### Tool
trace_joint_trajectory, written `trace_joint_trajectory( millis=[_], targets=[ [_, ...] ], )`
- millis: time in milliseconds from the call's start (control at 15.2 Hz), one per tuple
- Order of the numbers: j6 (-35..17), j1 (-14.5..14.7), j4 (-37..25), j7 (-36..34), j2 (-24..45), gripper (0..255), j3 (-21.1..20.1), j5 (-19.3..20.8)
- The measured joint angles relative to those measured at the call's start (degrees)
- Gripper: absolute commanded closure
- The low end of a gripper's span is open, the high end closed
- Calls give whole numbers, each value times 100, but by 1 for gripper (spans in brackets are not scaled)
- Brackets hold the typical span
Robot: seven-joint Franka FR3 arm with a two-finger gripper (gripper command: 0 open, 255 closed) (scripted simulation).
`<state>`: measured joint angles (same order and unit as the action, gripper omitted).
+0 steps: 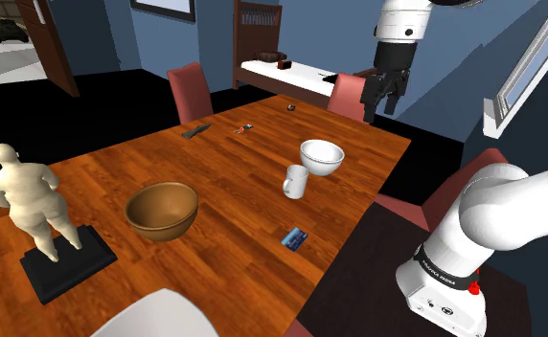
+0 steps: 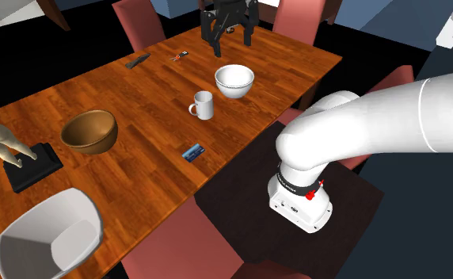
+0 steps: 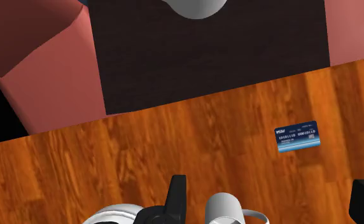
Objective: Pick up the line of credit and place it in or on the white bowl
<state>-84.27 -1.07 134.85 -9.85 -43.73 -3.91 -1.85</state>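
**Shoulder view.** The gripper (image 1: pixel 381 107) hangs high over the far end of the table (image 1: pixel 219 177), above and beyond the white bowl (image 1: pixel 321 156). Its jaws are apart and empty. The card (image 1: pixel 295 237) (blue, taken to be the "line of credit") lies flat near the table edge on the stand's side. The white mug (image 1: pixel 295 181) stands between card and bowl, apart from both. The wooden bowl (image 1: pixel 162 211) and the pale figurine (image 1: pixel 28 196) sit well off to this view's left.

**Second exterior view.** The gripper (image 2: pixel 230 46) is up over the far side of the white bowl (image 2: pixel 234 80), clear of the table (image 2: pixel 138 103). The card (image 2: pixel 193 152) lies just inside the table edge nearest the stand, with the mug (image 2: pixel 203 105) between it and the bowl. A larger white basin (image 2: pixel 51 238) shows at the lower left.

**Wrist view.** The fingers (image 3: pixel 176 194) stand wide apart with nothing clasped. The card (image 3: pixel 297 136) lies printed face up on the wood, not lined up between them. The mug (image 3: pixel 224 210) sits below the gripper.

**Judgement.**
- Step in hand: approach only, with the pick not yet begun.
- Next move: travel back toward the stand's side, past the mug, until the card is centred between the fingers, then descend to the tabletop.
- Grip: the card is thin and flat, so the fingers get little edge to bite and should straddle its shorter span.
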Motion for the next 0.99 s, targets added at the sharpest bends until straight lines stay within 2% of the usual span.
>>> trace_joint_trajectory(
  millis=[198, 264, 462, 660, 990],
  targets=[
    [-211, -41, 308, -348, -212, 0, -197, -69],
    [-371, -64, 512, -609, -351, 0, -346, -126],
    [-826, 5, 406, -1544, -305, 0, -849, -341],
    [-1397, 63, 1593, -2595, -254, 0, -1403, -526],
    [-2326, 211, 2364, -4519, -80, 0, -2408, -758]
  ],
)
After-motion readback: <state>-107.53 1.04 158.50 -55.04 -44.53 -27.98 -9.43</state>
